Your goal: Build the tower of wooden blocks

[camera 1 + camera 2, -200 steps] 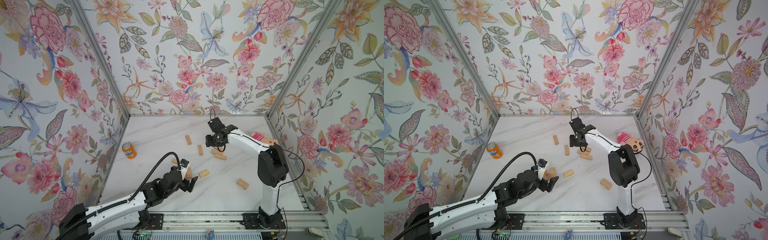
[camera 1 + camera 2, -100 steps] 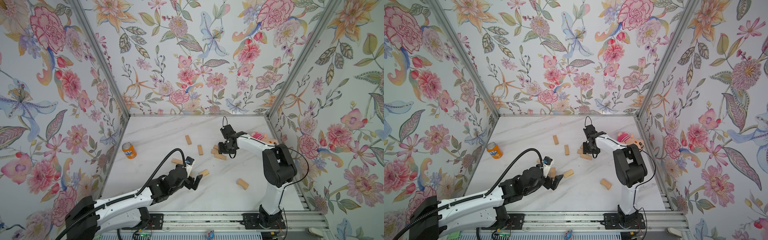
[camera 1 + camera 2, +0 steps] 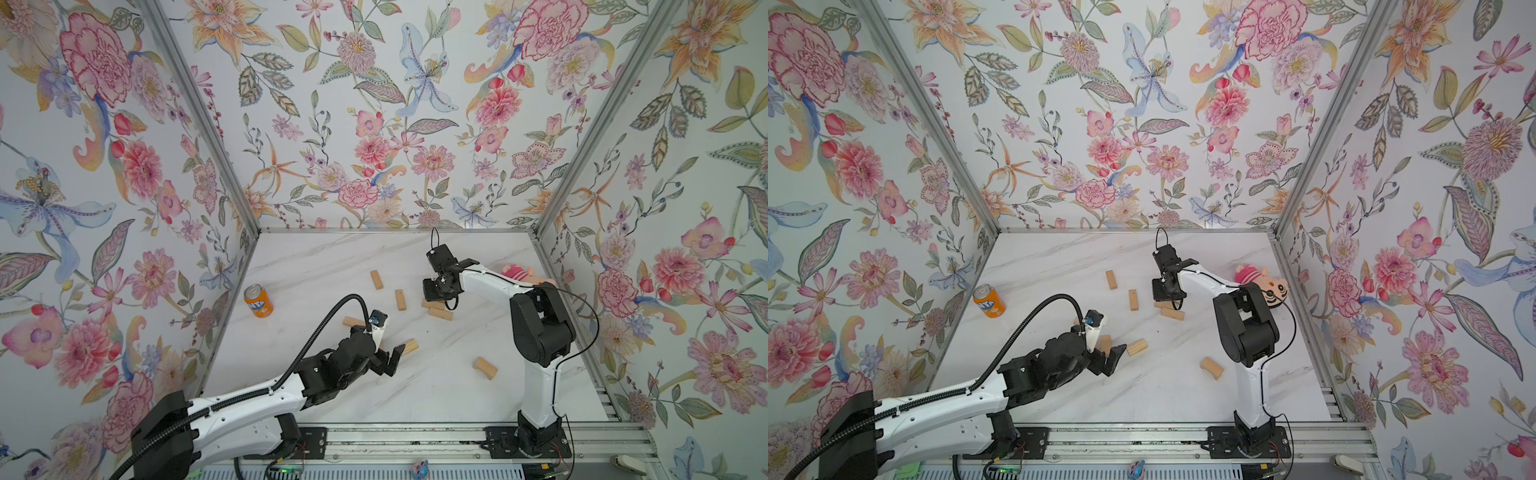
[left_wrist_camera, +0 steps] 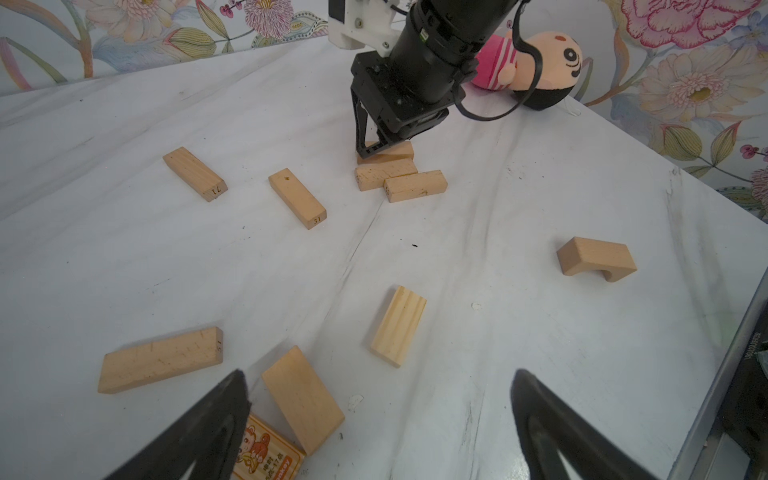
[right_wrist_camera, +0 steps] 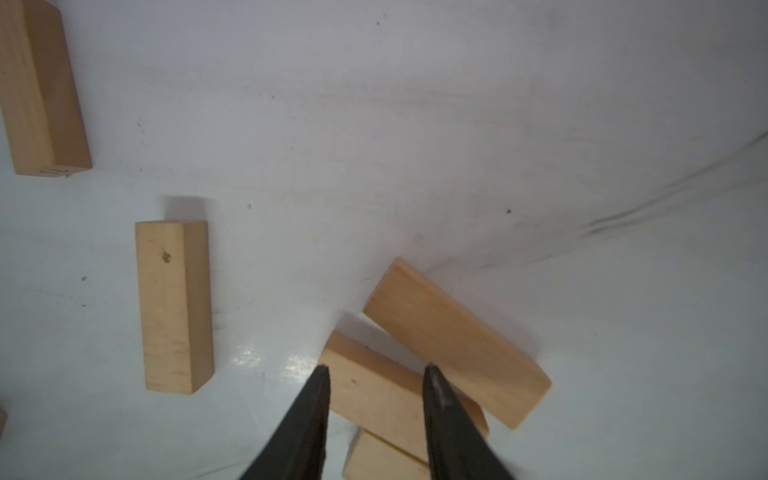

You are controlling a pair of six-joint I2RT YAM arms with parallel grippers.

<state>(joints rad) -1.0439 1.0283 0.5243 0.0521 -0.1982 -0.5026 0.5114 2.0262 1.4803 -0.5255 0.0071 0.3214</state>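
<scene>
Several pale wood blocks lie flat and scattered on the white table; no tower is in view. My right gripper [image 3: 434,297] points down at a cluster of three blocks [image 4: 401,178]. Its narrowed fingers [image 5: 322,376] are closing on one end of the far block [image 5: 374,395]. My left gripper [image 4: 380,415] hovers wide open and holds nothing. It is over a plain block [image 4: 303,399] and the orange-print block [image 4: 268,455]. A ridged block [image 3: 409,346] lies just beyond its tips. A curved block [image 3: 485,368] lies alone near the right arm's base.
An orange soda can [image 3: 257,301] stands at the left wall. A pink-hatted plush doll [image 3: 520,272] lies by the right wall behind the right arm. Two single blocks [image 3: 376,279] [image 3: 400,299] lie mid-table, and another block [image 3: 353,321] is beside the left wrist.
The right gripper swung right, came back left and dropped onto the block cluster, and its jaws narrowed. The left arm reached forward towards the ridged block, still wide open.
</scene>
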